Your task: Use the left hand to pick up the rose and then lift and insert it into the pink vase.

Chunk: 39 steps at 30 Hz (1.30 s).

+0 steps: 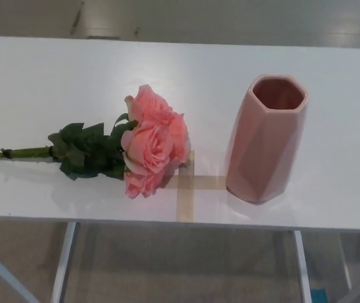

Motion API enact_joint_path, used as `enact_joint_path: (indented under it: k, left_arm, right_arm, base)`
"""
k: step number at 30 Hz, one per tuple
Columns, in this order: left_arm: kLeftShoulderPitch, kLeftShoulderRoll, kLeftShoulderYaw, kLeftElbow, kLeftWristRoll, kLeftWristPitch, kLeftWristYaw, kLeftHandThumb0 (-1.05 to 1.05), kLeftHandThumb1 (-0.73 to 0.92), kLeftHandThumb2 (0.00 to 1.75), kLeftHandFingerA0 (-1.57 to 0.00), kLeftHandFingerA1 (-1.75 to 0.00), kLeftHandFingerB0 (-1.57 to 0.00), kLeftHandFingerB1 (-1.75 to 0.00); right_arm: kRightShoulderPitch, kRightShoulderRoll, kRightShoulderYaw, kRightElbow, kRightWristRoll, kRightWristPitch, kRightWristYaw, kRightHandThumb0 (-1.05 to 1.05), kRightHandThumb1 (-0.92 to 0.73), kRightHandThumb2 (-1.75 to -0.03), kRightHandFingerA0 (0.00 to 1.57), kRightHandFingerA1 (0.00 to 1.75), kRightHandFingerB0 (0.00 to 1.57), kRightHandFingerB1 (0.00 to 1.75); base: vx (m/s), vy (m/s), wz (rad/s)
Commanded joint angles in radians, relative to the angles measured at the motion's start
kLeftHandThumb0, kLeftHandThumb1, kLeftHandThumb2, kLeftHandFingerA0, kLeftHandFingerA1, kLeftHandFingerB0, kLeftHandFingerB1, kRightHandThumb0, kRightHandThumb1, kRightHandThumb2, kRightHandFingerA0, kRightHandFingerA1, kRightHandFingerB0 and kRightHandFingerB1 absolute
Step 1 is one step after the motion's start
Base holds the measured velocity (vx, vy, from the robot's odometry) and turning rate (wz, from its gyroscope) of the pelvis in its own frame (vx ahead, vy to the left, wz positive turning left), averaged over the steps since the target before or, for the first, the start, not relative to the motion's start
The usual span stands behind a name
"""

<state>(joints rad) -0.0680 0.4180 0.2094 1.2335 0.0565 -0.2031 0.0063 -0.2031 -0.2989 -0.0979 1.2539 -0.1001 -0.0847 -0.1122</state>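
White table (54, 69); rose (148, 142) lies flat, pink vase (266, 139) upright beside it. Neither hand visible, finger state unknown; grasp the stem (25, 152).

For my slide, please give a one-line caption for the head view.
Pink rose bunch lying flat on white table, stem pointing left, beside upright empty pink vase; no robot hand visible.

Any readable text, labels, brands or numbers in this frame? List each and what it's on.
None: no text, label, brand or number shows anywhere.
The pink vase has plain faceted sides with no mark.
The rose carries no tag.
The white table is unmarked apart from a blank tape cross.
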Motion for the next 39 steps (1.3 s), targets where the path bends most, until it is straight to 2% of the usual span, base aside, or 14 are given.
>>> enact_joint_path:
  k: [1,17,19,20,21,22,27,28,31,32,33,34,35,39]
  left_arm:
    - [0.005,0.003,0.000,0.018,-0.006,-0.039,0.015,-0.41,0.59,0.58,-0.54,-0.38,-0.43,-0.35]
    - [0.004,-0.002,0.010,-0.006,-0.025,-0.075,-0.020,-0.41,0.56,0.57,-0.48,-0.37,-0.38,-0.34]
    - [0.010,-0.008,0.007,-0.041,-0.030,-0.093,-0.055,-0.48,0.45,0.72,-0.37,-0.45,-0.31,-0.43]
    - [0.057,-0.003,0.006,-0.143,-0.066,-0.127,-0.173,-0.44,0.49,0.55,-0.29,-0.33,-0.27,-0.30]
    - [0.102,0.005,0.005,-0.244,-0.104,-0.146,-0.283,-0.26,0.30,0.87,-0.08,-0.51,-0.08,-0.49]
    - [0.145,0.012,-0.002,-0.336,-0.139,-0.148,-0.364,-0.29,0.27,0.84,-0.01,-0.49,0.00,-0.46]
    - [0.374,0.052,-0.062,-0.768,-0.242,-0.116,-0.548,-0.31,0.24,0.84,0.00,-0.48,0.00,-0.47]
    - [0.399,0.060,-0.070,-0.810,-0.257,-0.108,-0.574,-0.58,0.45,0.55,-0.21,-0.31,-0.16,-0.27]
    - [0.488,0.103,-0.106,-0.976,-0.306,-0.085,-0.661,-0.59,0.47,0.55,-0.38,-0.35,-0.36,-0.32]
    - [0.496,0.108,-0.109,-0.991,-0.322,-0.082,-0.686,-0.73,0.46,0.75,-0.43,-0.44,-0.40,-0.41]
    - [0.504,0.114,-0.111,-1.008,-0.343,-0.075,-0.714,-0.73,0.46,0.75,-0.43,-0.44,-0.40,-0.41]
    - [0.534,0.140,-0.119,-1.085,-0.399,-0.012,-0.773,-0.53,0.44,0.55,-0.60,-0.42,-0.61,-0.41]
    - [0.542,0.149,-0.121,-1.111,-0.416,0.011,-0.789,-0.51,0.36,0.75,-0.60,-0.56,-0.52,-0.51]
    - [0.589,0.224,-0.133,-1.268,-0.512,0.125,-0.883,-0.39,0.41,0.52,-0.70,-0.47,-0.63,-0.43]
  right_arm:
    - [0.006,-0.006,-0.007,0.012,0.005,-0.026,-0.014,-0.25,-0.55,-0.56,0.67,0.49,0.61,0.45]
    - [0.004,0.000,0.003,0.020,-0.004,-0.030,-0.031,-0.23,-0.55,-0.56,0.69,0.50,0.60,0.45]
    - [0.007,-0.002,0.005,0.019,-0.006,-0.032,-0.029,-0.24,-0.55,-0.56,0.69,0.50,0.60,0.45]
    - [0.006,-0.004,0.005,0.021,-0.006,-0.031,-0.028,-0.24,-0.55,-0.56,0.69,0.50,0.60,0.45]
    - [0.004,-0.005,0.007,0.022,-0.007,-0.029,-0.028,-0.24,-0.55,-0.56,0.69,0.50,0.60,0.45]
    - [0.003,-0.005,0.008,0.023,-0.008,-0.029,-0.028,-0.24,-0.55,-0.56,0.69,0.50,0.60,0.45]
    - [0.005,-0.006,0.014,0.022,-0.013,-0.028,-0.027,-0.24,-0.55,-0.56,0.71,0.50,0.60,0.45]
    - [0.007,-0.006,0.018,0.021,-0.018,-0.027,-0.030,-0.24,-0.55,-0.56,0.71,0.50,0.60,0.45]
    - [0.005,-0.007,0.017,0.022,-0.016,-0.030,-0.037,-0.24,-0.55,-0.56,0.72,0.51,0.60,0.45]
    - [0.004,-0.007,0.016,0.022,-0.015,-0.030,-0.036,-0.24,-0.55,-0.56,0.71,0.50,0.60,0.45]
    - [0.003,-0.008,0.017,0.021,-0.015,-0.030,-0.034,-0.24,-0.55,-0.56,0.71,0.50,0.60,0.45]
    - [0.003,-0.008,0.015,0.022,-0.013,-0.031,-0.030,-0.24,-0.56,-0.56,0.70,0.50,0.60,0.45]
    - [0.003,-0.008,0.015,0.022,-0.012,-0.031,-0.030,-0.24,-0.55,-0.56,0.68,0.49,0.60,0.45]
    - [0.007,-0.006,0.011,0.024,-0.009,-0.030,-0.031,-0.24,-0.56,-0.56,0.70,0.50,0.60,0.45]
  base:
    - [0.00,0.000,0.00]
    - [0.00,0.000,0.00]
    - [0.00,0.000,0.00]
    - [0.00,0.000,0.00]
    - [0.00,0.000,0.00]
    - [0.00,0.000,0.00]
    - [0.00,0.000,0.00]
    - [0.00,0.000,0.00]
    - [0.00,0.000,0.00]
    - [0.00,0.000,0.00]
    - [0.00,0.000,0.00]
    - [0.00,0.000,0.00]
    - [0.00,0.000,0.00]
    - [0.00,0.000,0.00]
